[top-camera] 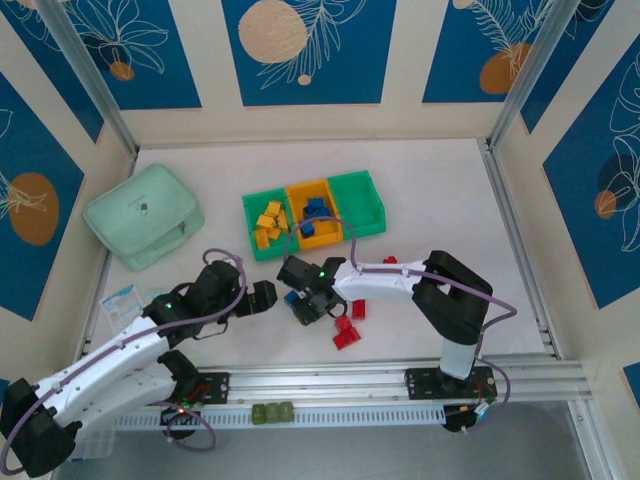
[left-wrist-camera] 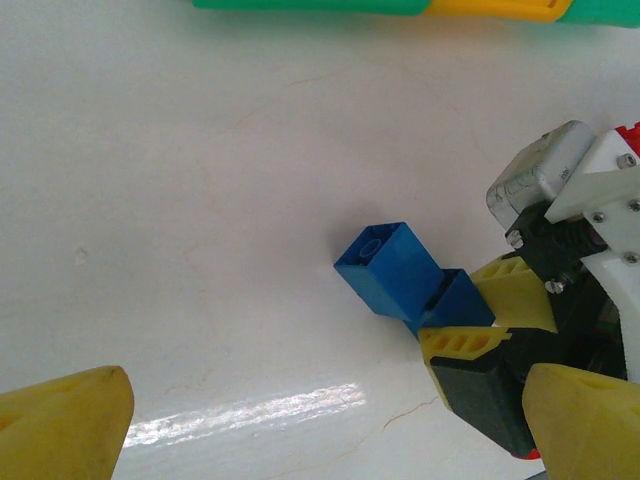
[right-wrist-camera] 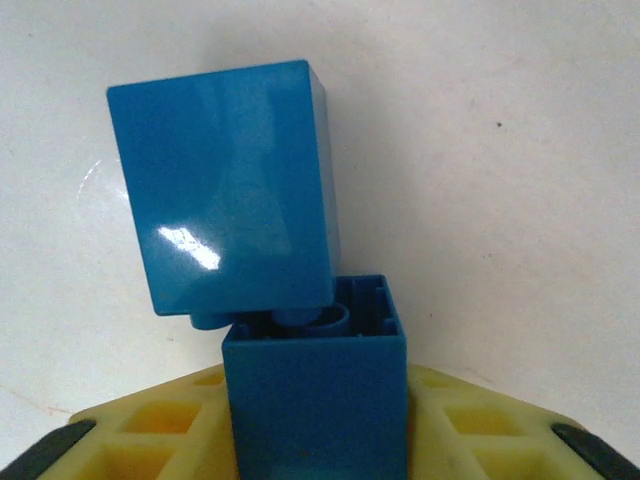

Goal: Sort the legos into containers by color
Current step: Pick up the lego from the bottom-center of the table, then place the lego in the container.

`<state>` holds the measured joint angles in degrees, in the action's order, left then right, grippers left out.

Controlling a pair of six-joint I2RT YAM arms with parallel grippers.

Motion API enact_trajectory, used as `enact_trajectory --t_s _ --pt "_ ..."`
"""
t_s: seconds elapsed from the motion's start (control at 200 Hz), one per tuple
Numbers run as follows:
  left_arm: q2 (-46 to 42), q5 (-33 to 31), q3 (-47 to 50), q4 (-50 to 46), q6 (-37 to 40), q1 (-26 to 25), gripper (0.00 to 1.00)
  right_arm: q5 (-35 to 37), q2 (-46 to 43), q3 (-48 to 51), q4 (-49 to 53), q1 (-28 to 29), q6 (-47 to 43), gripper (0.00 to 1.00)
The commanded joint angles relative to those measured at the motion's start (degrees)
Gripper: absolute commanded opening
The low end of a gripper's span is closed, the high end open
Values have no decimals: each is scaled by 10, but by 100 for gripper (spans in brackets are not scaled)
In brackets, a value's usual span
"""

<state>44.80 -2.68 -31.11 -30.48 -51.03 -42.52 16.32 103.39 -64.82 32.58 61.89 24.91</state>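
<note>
Right gripper (top-camera: 297,299) hangs low near the desk's front edge, clamped on a blue brick (right-wrist-camera: 315,400); left gripper (top-camera: 265,297), just beside it, has its jaws wide apart. Toward the desk's middle, the left green bin (top-camera: 247,215) holds yellow bricks (top-camera: 268,222) and the orange bin (top-camera: 308,185) blue ones. Tilted against the gripped brick leans a second blue brick (right-wrist-camera: 225,190), touching its open end

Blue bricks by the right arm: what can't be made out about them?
Top view: blue bricks tiny, partly under the right tool; can't tell whether they're joined.
Left wrist: held brick partly hidden by the tool's fingers.
Right wrist: held brick's lower part cut off by the bottom edge; the tilted brick covers part of its hollow.
</note>
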Motion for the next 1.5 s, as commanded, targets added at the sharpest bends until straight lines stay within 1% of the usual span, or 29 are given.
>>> enact_trajectory --t_s 0.0,0.155,0.275,0.45,0.61,0.73,0.905,1.055,1.175,1.235,1.31,1.37,1.43,1.496 --pt "1 -11 -3 1 -1 -4 99 3 -10 -5 14 4 1 37" --pt "5 -14 -13 -3 8 -4 99 21 -37 -2 34 0 4 35" --pt "17 -16 -29 0 21 -5 99 28 -69 0 49 -16 8 35" --pt "38 -22 -64 13 50 -3 99 35 -105 -20 63 -65 4 35" --pt "63 -30 -100 22 89 6 99 46 -89 -67 67 -126 4 35" --pt "95 -36 -131 14 113 19 99 43 -60 -109 55 -173 6 35" --pt "122 -38 -147 45 128 41 99 56 9 -199 49 -213 -10 35" --pt "143 -33 -161 55 136 62 99 51 88 -290 54 -240 -19 35" --pt "157 -26 -172 54 146 75 99 44 143 -352 52 -247 -34 36" --pt "161 -22 -175 51 146 80 99 52 175 -393 66 -250 -39 37" --pt "159 -18 -176 49 146 84 99 62 208 -434 80 -254 -41 40" --pt "154 -19 -174 49 146 87 99 50 223 -452 79 -258 -44 47" --pt "150 -20 -173 47 146 89 99 32 228 -463 82 -263 -44 51" --pt "146 -19 -174 42 146 91 99 35 221 -462 82 -262 -44 55"
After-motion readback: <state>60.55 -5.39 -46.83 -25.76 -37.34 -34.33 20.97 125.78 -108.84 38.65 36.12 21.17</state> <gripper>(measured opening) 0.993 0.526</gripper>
